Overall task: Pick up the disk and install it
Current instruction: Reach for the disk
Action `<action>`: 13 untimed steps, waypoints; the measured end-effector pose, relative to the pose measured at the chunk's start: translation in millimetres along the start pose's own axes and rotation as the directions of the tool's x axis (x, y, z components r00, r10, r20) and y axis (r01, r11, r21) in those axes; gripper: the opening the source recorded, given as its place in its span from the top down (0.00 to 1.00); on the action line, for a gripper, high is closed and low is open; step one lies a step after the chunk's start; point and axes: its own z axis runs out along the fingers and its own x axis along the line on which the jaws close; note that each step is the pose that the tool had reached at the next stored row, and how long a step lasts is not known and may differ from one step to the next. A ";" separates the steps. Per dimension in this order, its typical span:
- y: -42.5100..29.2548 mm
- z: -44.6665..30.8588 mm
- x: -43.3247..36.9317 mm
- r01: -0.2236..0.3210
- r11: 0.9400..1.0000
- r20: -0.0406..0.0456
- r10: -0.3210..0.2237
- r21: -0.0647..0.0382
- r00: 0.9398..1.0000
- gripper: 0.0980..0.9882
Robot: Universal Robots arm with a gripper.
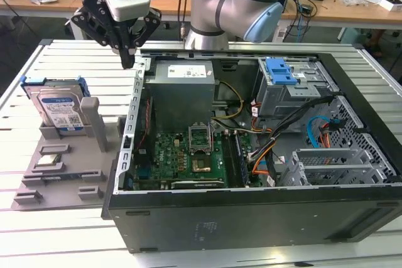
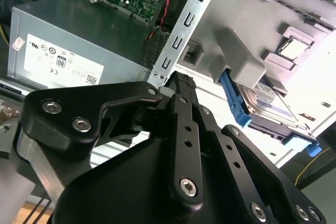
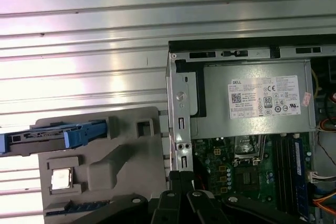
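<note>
Hovering empty by the black metal computer case (image 1: pixel 251 221), black gripper (image 1: pixel 129 61) fingers (image 2: pixel 182 98) pressed together. Seemingly preparing for picking up the silver blue-framed rectangular disk (image 1: pixel 59 110) standing upright in a grey plastic holder (image 1: pixel 63 155) on the desk (image 1: pixel 38 236); needing fingers parted above it.

1. Exterior view: you get bright, even light with soft shadows.
2. First wrist view: glare washes your table (image 3: pixel 84 24) slats nearly white.
3. Computer case (image 1: pixel 251 221) interior sits dimmer than its surroundings.
</note>
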 end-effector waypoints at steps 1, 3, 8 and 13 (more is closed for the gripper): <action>-0.1 0.0 0.5 0.000 1.000 0.000 0.000 0.000 1.000 0.99; -0.1 -0.1 1.7 0.000 1.000 0.000 0.000 0.000 1.000 0.99; -0.4 -0.1 5.3 0.000 1.000 0.000 0.000 0.000 1.000 0.99; -0.7 -0.3 9.9 0.000 1.000 0.000 0.000 0.000 1.000 0.99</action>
